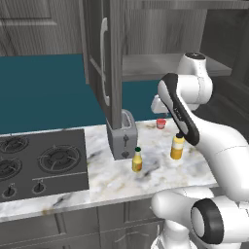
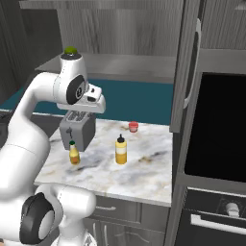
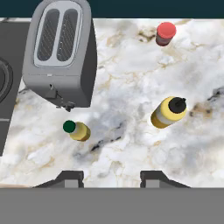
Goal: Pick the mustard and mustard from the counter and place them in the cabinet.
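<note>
Your gripper (image 3: 111, 177) hangs high above the counter (image 3: 131, 162), looking straight down, with its jaws wide open and nothing between them. Both bottles stand upright on the marble, well apart from each other: the tall mustard (image 3: 168, 112) with the dark nozzle sits toward the right side of the slab, and the small mustard (image 3: 77, 130) with the green cap stands just off the front corner of the toaster (image 3: 61, 52). A red cup (image 3: 165, 33) waits near the back edge, by the teal wall. The cabinet (image 1: 146, 65) hangs above with its door (image 1: 104, 63) swung out over the toaster. Neither bottle is picked yet, so you are probably at the very start. Watch the jaws: wide as they stand now, a finger could still land on top of a bottle and tip it, so center them before you descend. The small bottle leaves little room beside the toaster, and a finger may catch the toaster's wall. On the lift, the open door's edge sits close to your path and could knock a bottle loose.
</note>
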